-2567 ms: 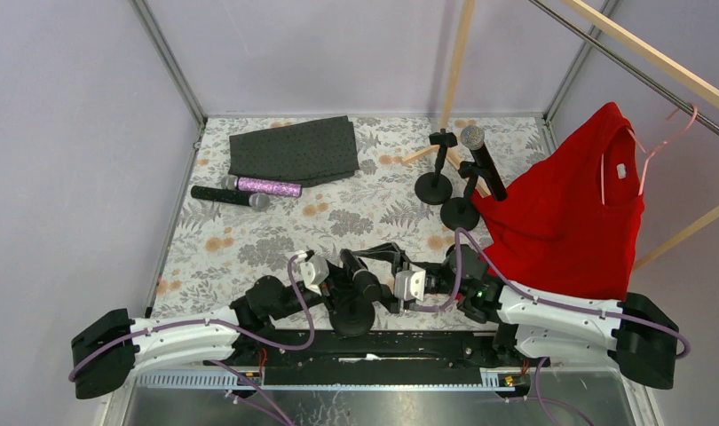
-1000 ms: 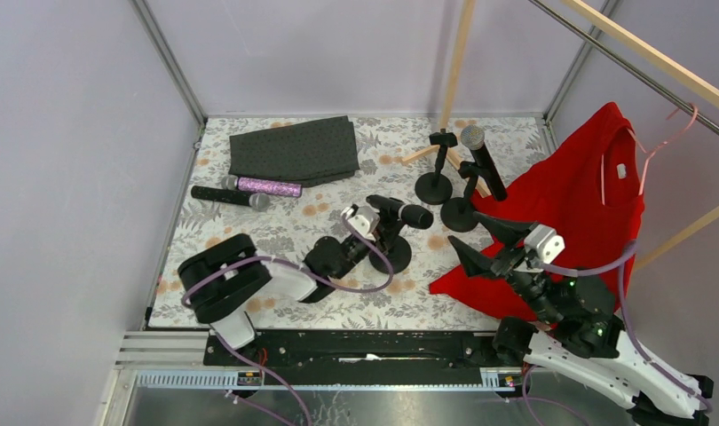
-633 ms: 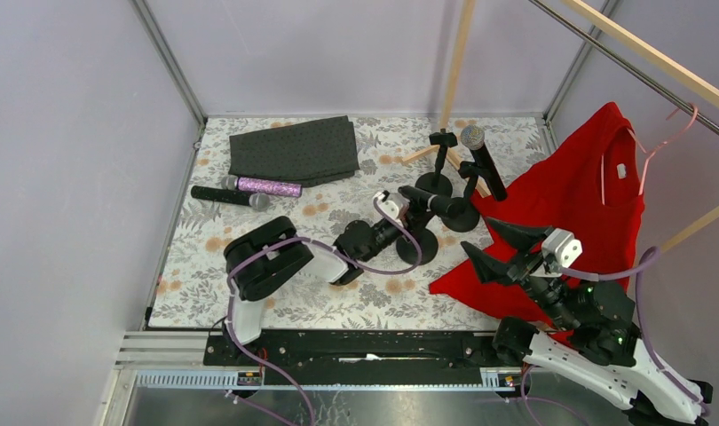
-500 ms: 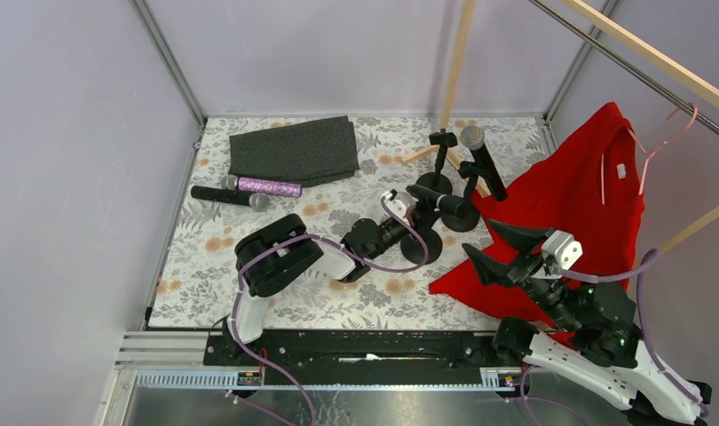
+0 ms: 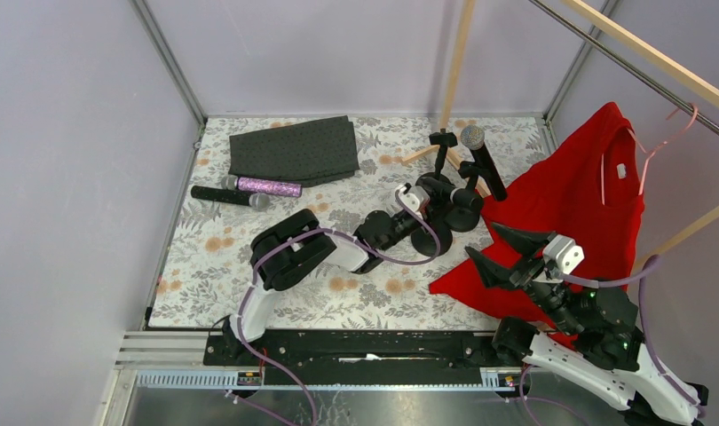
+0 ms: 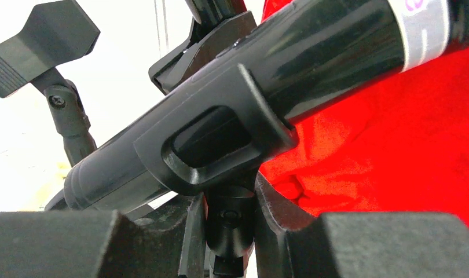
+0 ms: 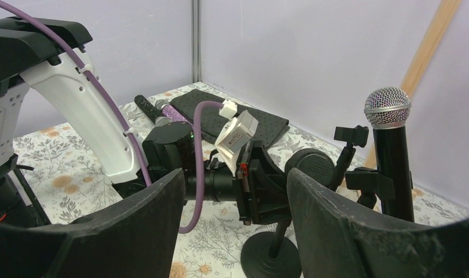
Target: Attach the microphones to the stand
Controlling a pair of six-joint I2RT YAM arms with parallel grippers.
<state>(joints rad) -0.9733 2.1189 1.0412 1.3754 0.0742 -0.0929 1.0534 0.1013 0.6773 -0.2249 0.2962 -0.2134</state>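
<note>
- Left claw [image 5: 415, 201]: narrow, clamped on the stem of a stand [image 5: 424, 240]. A black microphone [image 6: 313, 52] sits in its clip.
- Step in hand, I judge: setting this loaded stand down beside the empty stand [image 5: 438, 173], toward the far right corner of the counter [image 5: 249, 266].
- Right claw [image 5: 481, 242]: wide, holding nothing, near the right edge.
- Next: let go cleanly, then fetch the purple microphone [image 5: 267, 187] from the left edge.

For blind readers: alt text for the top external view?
The left arm's jaws grip a black round-based stand holding a black microphone, beside two more stands on the floral tabletop. The right arm's jaws hang open near a red shirt.
</note>
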